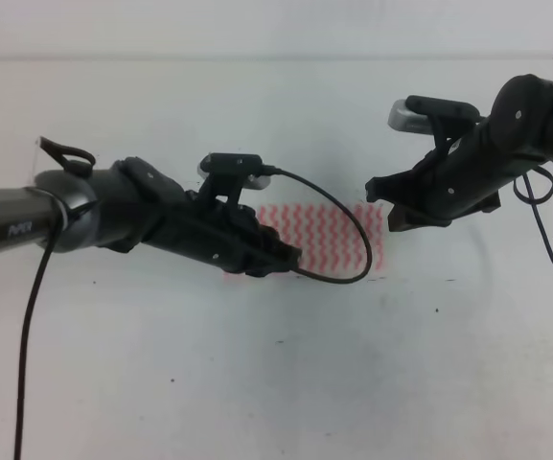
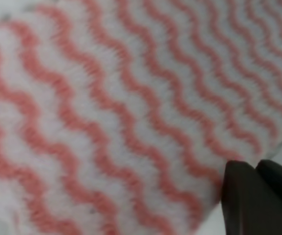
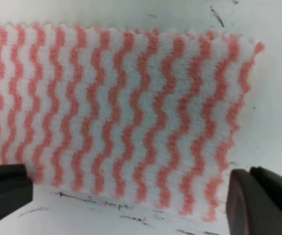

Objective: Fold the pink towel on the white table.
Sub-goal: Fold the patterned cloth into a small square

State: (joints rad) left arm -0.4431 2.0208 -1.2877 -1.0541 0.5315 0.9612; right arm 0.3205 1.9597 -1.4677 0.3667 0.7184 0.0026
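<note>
Towel [image 1: 338, 235] lying flat mid-bench [image 1: 276, 383], long axis left to right, between both hands. Left hand [image 1: 281, 257] low over its left end, grip hidden. Right hand [image 1: 391, 206] just above its right end, spread wide, holding nothing.

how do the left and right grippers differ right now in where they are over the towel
The left gripper sits low at the pink towel's left end, its fingers at the cloth edge; the right gripper is by the right end. The right gripper's fingers stand wide apart; the left's spread is unclear. Both are black.
</note>
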